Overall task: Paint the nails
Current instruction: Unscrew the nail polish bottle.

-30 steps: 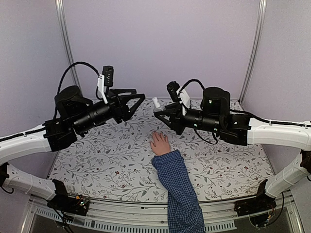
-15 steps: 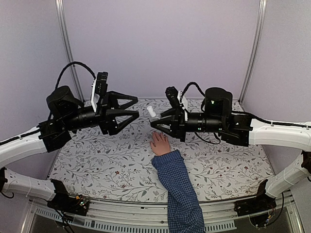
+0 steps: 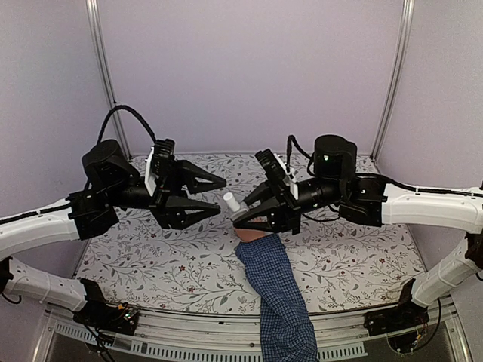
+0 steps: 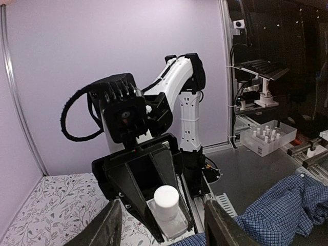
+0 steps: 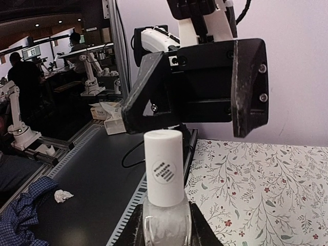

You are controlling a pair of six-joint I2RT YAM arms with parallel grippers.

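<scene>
Right wrist: nail polish bottle (image 5: 163,171) is gripped by right tool (image 5: 165,228), cap offered to open left tool (image 3: 221,197) for uncapping.

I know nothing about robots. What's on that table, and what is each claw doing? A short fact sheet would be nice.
table: floral cover
sleeve: blue checked, lying on the table
hand: pale, mostly hidden in the top view
nails: not visible
bottle: clear glass, white cap on
right gripper: shut on the bottle, high above the hand
left gripper: open, pointed at the bottle's cap
</scene>
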